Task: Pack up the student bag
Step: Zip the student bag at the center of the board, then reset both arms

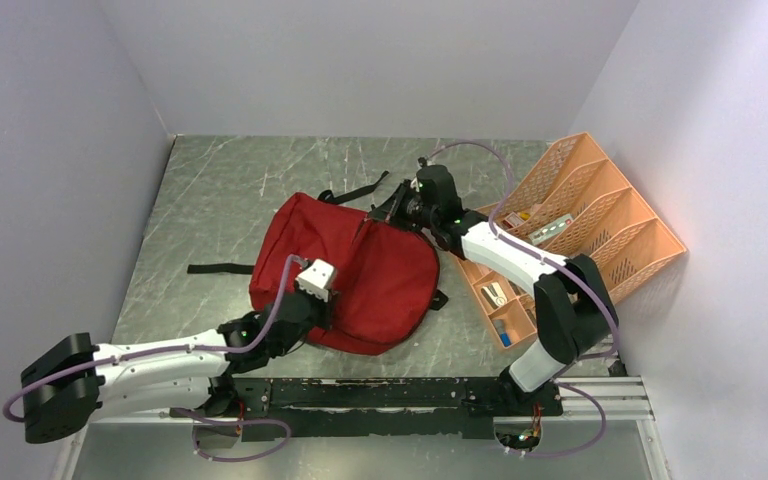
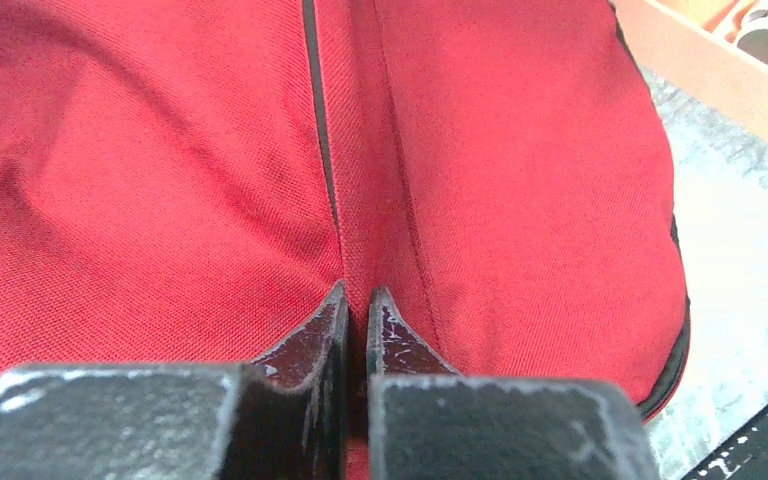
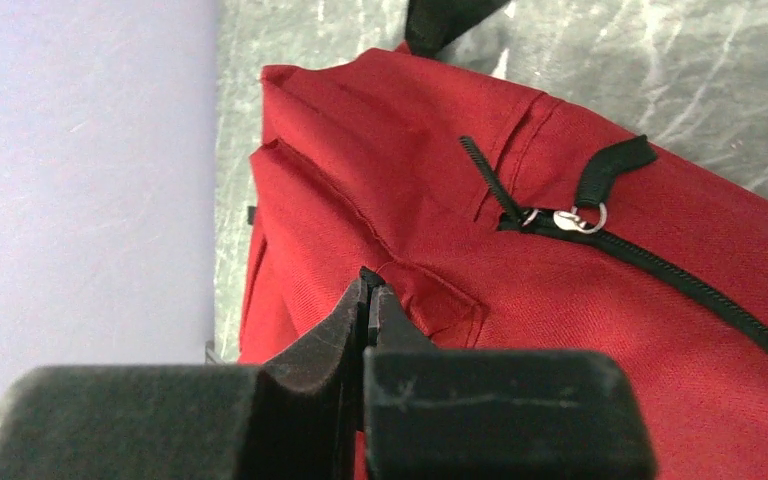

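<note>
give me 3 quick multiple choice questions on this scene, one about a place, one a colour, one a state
1. Where is the orange organiser relative to the bag?
A. on top of it
B. to its left
C. to its right, by the wall

2. What colour is the bag's zipper?
A. black
B. white
C. yellow

3. What is the left gripper doing?
A. standing wide open above the bag
B. shut on a fold of the bag's fabric
C. holding a pen

Answers:
1 C: the top view shows it by the right wall, past the bag's right edge.
2 A: the right wrist view shows black teeth and a black pull tab.
3 B: the left wrist view shows its fingers pinched together with red fabric between them.
</note>
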Available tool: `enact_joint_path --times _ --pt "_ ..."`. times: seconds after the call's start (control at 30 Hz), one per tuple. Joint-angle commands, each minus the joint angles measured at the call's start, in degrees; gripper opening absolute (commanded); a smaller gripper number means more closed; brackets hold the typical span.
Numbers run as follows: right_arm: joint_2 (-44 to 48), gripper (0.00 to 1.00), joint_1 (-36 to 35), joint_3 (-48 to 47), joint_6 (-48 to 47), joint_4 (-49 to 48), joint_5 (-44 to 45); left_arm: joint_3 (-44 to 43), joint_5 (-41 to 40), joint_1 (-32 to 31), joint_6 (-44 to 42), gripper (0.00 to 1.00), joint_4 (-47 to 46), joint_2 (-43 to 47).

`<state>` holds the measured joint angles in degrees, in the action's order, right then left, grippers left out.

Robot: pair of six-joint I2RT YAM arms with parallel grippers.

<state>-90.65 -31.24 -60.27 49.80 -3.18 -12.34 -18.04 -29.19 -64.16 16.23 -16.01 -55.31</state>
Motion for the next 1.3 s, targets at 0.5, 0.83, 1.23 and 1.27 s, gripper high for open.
enact_joint_path --times 0.5,0.83,1.23,1.27 --pt "-8.5 0.34 1.4 -8.8 -4.1 2.2 7.9 -1.9 -1.1 -0.2 3.1 0.67 10.8 9.9" --pt "14.9 0.53 1.4 -5.7 -18.3 16.2 20.0 -27.4 -11.8 -0.2 8.2 0.97 40.5 8.0" --pt "48.0 0.99 1.4 9.8 -24.2 34.5 22.7 -28.8 -23.7 -0.2 10.9 0.97 52.1 23.2" --pt "50.2 1.0 1.4 10.5 -24.8 35.7 23.4 -28.0 -24.6 -0.2 11.5 0.97 52.5 24.5"
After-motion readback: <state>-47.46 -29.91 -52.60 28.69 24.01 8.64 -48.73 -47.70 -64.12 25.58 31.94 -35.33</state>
